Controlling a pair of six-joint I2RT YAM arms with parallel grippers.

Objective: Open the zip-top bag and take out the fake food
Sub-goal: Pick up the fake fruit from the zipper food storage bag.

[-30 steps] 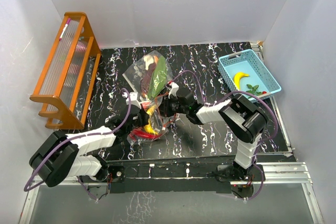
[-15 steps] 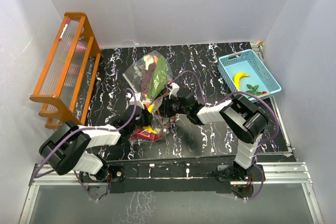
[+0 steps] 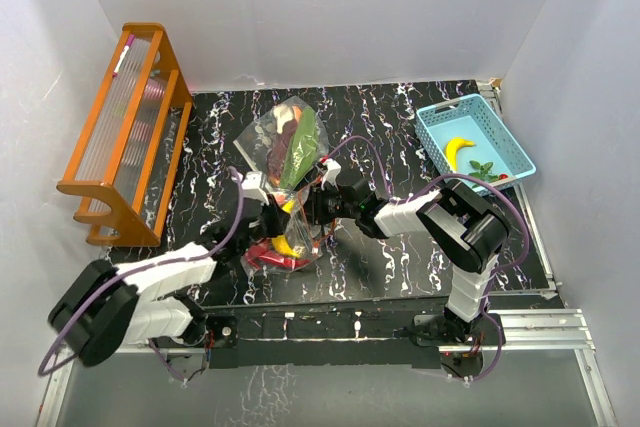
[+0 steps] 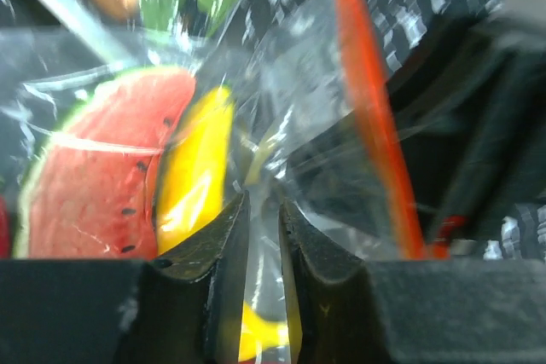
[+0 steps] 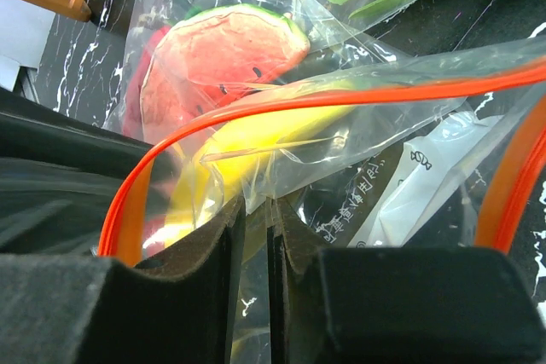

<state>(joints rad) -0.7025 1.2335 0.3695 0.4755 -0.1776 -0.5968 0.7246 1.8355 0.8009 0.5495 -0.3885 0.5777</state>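
Clear, crinkled film fills both wrist views. The zip-top bag [image 3: 272, 132] lies mid-worktop [image 3: 420, 257] with the fake food [image 4: 94, 168] inside: a watermelon slice, a glossy yellow piece and a red piece. Your left fingers [image 4: 232, 232] and right fingers [image 5: 223, 232] stand narrow with film in each gap; whether they pinch it, you cannot tell. You look to be at the opening step. Next, spread the orange zip strip [image 5: 281, 104] evenly, because slick film slips.
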